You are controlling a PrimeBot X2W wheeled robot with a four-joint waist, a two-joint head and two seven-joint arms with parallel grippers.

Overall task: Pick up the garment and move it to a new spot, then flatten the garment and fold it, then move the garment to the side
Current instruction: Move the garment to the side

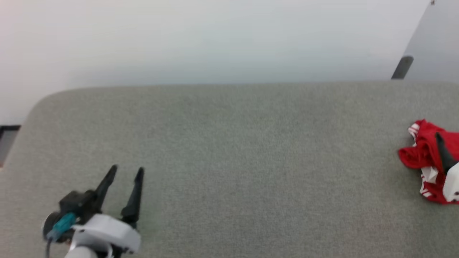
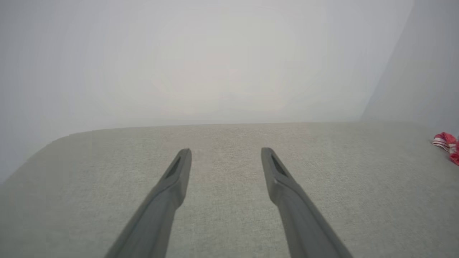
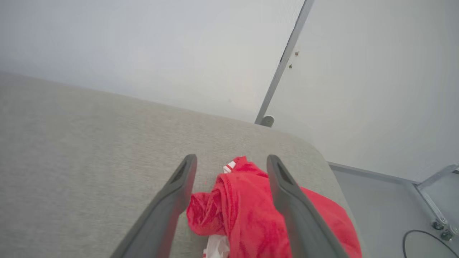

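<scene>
- Garment (image 1: 423, 157): the red jersey lies bunched in a heap near the far right end of the grey fabric-covered table (image 1: 229, 143), close to its rounded corner. Striped trim and white patches show among the folds. It is neither flat nor folded.
- Right gripper (image 3: 232, 157): the fingers are spread wide and straddle the heap. Cloth lies between and beneath them, and the right finger crosses over the red fabric. Nothing looks pinched, so I judge it has no hold.
- Left gripper (image 1: 127, 168): the fingers are parted and empty over bare table at the near left, well apart from the jersey.
- Step in hand: this fits two readings. Either the right gripper is poised over the heap to take it up, or the heap has been laid at a spot and let go ahead of flattening. The frames do not settle which.
- Judgement for what follows: any handling needs a firm pinch on a fold or hem, not the loose bulk. The table corner is near, so the cloth could slip over the edge. The left gripper would have to cross the table to help.
</scene>
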